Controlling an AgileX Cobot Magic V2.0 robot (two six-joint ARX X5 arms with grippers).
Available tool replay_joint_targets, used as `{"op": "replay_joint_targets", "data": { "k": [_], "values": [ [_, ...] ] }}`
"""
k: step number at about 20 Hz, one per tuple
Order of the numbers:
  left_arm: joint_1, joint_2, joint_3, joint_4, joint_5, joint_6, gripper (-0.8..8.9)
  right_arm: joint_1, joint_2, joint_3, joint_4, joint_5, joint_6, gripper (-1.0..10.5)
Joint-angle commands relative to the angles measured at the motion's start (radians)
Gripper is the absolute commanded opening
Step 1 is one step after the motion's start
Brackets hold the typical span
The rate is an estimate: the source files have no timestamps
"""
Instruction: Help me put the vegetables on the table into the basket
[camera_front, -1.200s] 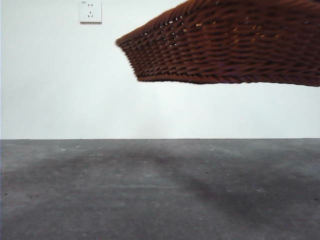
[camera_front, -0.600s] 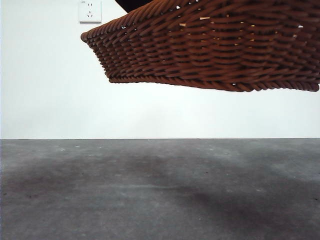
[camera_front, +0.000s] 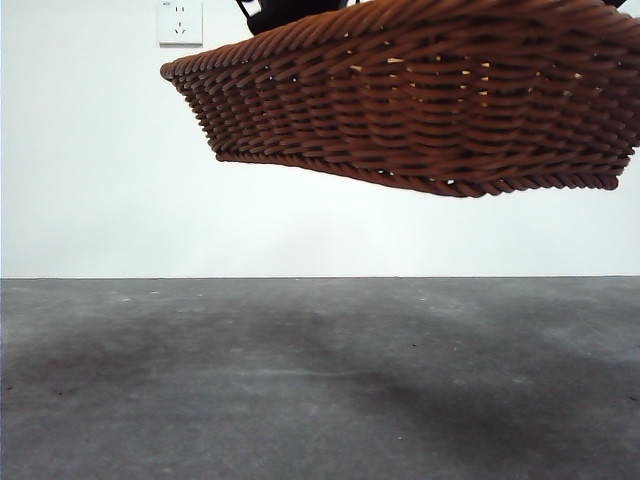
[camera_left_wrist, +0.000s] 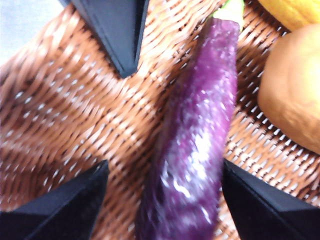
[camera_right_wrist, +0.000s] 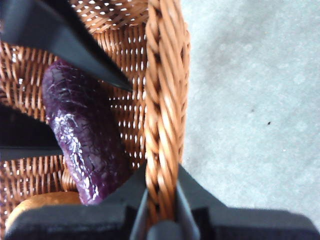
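The brown wicker basket (camera_front: 420, 110) hangs in the air above the table (camera_front: 300, 380). My right gripper (camera_right_wrist: 161, 200) is shut on the basket's braided rim (camera_right_wrist: 162, 100). Inside the basket lie the purple eggplant (camera_left_wrist: 195, 135), the tan potato (camera_left_wrist: 295, 95) and the yellow vegetable (camera_left_wrist: 295, 10). My left gripper (camera_left_wrist: 162, 210) is open inside the basket, its jaws on either side of the eggplant without touching it. The eggplant (camera_right_wrist: 82, 135) and an end of the potato (camera_right_wrist: 35, 207) also show in the right wrist view.
A white wall with a socket (camera_front: 181, 22) stands behind the table. A dark arm part (camera_front: 285, 12) shows above the basket's far rim. The grey table surface (camera_right_wrist: 250, 100) lies below the basket's side. The right gripper's black jaw (camera_left_wrist: 117, 30) shows in the left wrist view.
The basket has swung to the left in the air and come nearer and larger. Its lower right corner now shows, and a dark arm part has appeared above it.
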Motion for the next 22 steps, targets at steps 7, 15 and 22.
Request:
{"op": "replay_joint_targets", "data": {
  "k": [7,15,22],
  "values": [
    [0.085,-0.378,-0.004,0.004,-0.092,-0.41,3.61,-0.043,0.004,0.003,0.152,-0.008,0.172,-0.1],
    [0.161,-0.715,-0.004,-0.082,-0.097,-0.625,-0.07,-0.307,0.005,0.003,0.165,0.041,0.24,-0.1],
    [0.161,-0.84,-0.004,-0.082,-0.1,-0.674,-0.07,-0.386,0.134,-0.003,0.206,0.105,0.185,-0.1]
  ]
}}
